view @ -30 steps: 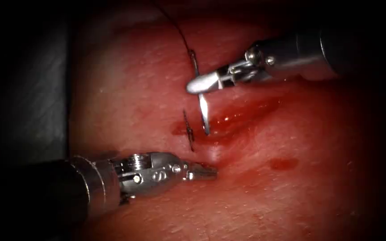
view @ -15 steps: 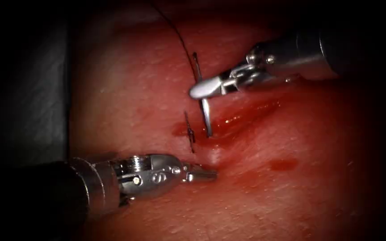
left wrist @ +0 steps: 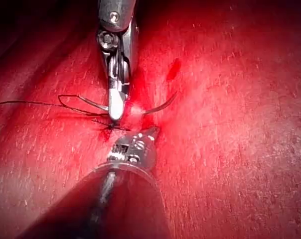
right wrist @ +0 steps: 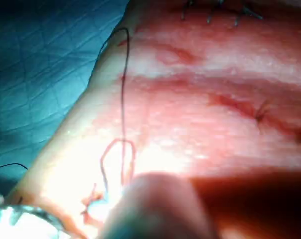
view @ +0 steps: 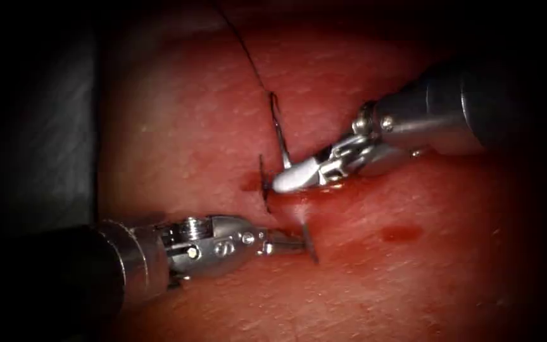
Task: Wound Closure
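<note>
Endoscope view: needle mid-curve buried in tissue, held by right tool.

Right tool has come down and toward the cut since a second ago, its shaft now lower and steeper, jaws still clamped on the needle near its rear end. Needle driven through the tissue: its tip, then above the red fluid, now sticks out at, just off the left tool. Thread dragged lower with it.
</note>
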`<control>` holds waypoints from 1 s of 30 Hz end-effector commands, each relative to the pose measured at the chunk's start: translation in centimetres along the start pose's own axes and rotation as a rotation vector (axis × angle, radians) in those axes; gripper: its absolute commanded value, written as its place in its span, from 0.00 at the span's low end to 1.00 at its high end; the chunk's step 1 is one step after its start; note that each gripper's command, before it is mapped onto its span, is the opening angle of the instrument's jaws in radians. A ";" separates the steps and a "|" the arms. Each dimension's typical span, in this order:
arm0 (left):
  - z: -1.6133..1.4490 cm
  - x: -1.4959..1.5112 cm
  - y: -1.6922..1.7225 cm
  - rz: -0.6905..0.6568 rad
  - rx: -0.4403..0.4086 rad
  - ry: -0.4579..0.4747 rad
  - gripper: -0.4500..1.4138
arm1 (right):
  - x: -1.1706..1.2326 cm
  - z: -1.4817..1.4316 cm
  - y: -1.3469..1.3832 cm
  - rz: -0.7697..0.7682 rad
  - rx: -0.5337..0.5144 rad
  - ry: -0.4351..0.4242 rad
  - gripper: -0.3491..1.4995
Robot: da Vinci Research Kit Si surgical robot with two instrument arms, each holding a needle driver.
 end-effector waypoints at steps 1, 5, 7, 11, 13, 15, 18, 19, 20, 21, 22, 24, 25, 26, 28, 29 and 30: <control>0.09 -0.02 0.02 0.001 -0.002 0.001 0.00 | -0.02 0.10 0.06 -0.004 -0.001 -0.003 0.00; 0.09 -0.01 0.02 0.000 -0.002 0.001 0.00 | -0.01 0.09 0.07 -0.005 -0.001 -0.003 0.00; 0.09 -0.01 0.03 0.006 -0.001 0.001 0.00 | -0.01 0.09 0.08 -0.005 -0.002 -0.003 0.00; 0.09 -0.01 0.04 0.006 -0.001 0.000 0.00 | 0.09 0.05 0.05 -0.094 0.017 0.051 0.00; 0.08 0.01 0.05 0.011 -0.001 0.000 0.00 | 0.16 0.04 0.04 -0.164 0.063 0.107 0.44; 0.06 0.05 0.07 0.026 0.001 0.001 0.00 | 0.23 0.02 0.03 -0.204 0.110 0.155 0.83; 0.00 0.13 0.10 0.064 0.013 0.019 0.00 | 0.30 -0.02 0.02 -0.254 0.101 0.197 0.88; -0.06 0.18 0.12 0.088 0.026 0.039 0.00 | 0.35 -0.09 0.00 -0.273 0.086 0.228 0.92; -0.10 0.21 0.14 0.107 0.038 0.054 0.00 | 0.38 -0.14 -0.02 -0.290 0.081 0.235 0.93; -0.13 0.24 0.15 0.128 0.045 0.062 0.03 | 0.40 -0.19 -0.04 -0.309 0.076 0.241 0.93; -0.15 0.27 0.16 0.142 0.054 0.072 0.05 | 0.42 -0.23 -0.05 -0.316 0.072 0.249 0.92; -0.21 0.32 0.17 0.176 0.077 0.097 0.14 | 0.45 -0.33 -0.08 -0.341 0.059 0.267 0.92; -0.23 0.34 0.18 0.197 0.089 0.109 0.17 | 0.46 -0.36 -0.09 -0.355 0.053 0.274 0.92; -0.25 0.37 0.18 0.210 0.103 0.123 0.20 | 0.48 -0.41 -0.10 -0.355 0.048 0.282 0.91; -0.28 0.41 0.18 0.227 0.125 0.141 0.23 | 0.50 -0.48 -0.11 -0.371 0.038 0.294 0.91; -0.30 0.43 0.18 0.242 0.135 0.150 0.23 | 0.51 -0.53 -0.12 -0.389 0.029 0.303 0.91; -0.32 0.45 0.18 0.250 0.147 0.162 0.24 | 0.52 -0.55 -0.12 -0.398 0.025 0.308 0.90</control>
